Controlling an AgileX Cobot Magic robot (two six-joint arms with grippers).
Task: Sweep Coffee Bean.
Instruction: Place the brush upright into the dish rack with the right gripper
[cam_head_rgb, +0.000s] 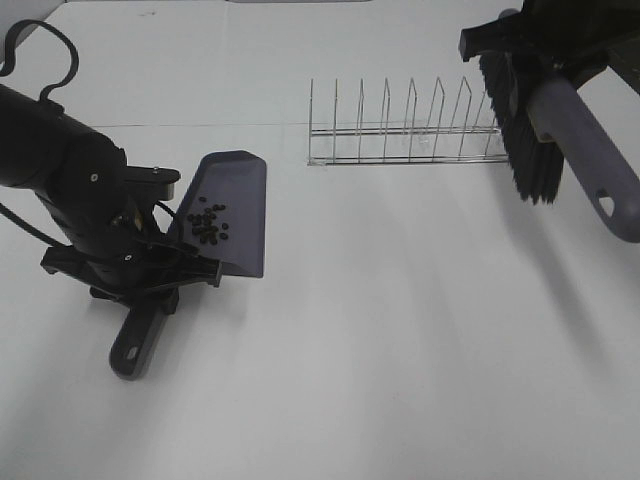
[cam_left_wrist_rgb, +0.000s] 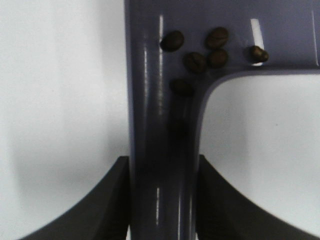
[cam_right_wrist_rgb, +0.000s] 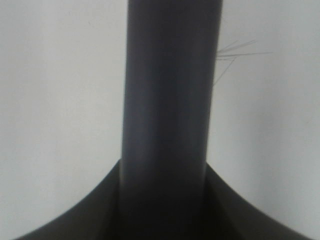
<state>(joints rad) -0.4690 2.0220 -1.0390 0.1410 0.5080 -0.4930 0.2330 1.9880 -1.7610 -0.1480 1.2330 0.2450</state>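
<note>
White table (cam_head_rgb: 400, 380) fills the view. At the left, the left pincer (cam_left_wrist_rgb: 162, 200) is closed tight on the handle of the purple dustpan (cam_head_rgb: 240, 190), and the coffee bean (cam_head_rgb: 207, 226) pile sits inside it. At the upper right, the right pincer (cam_right_wrist_rgb: 165, 200) grips the brush (cam_head_rgb: 530, 130), which seems to hang above the table, near a wire rack (cam_head_rgb: 400, 135).

Bright, even light, soft shadows on white table (cam_head_rgb: 400, 350), glare streaks on dustpan (cam_left_wrist_rgb: 150, 100), wrist views blurred close-up.
</note>
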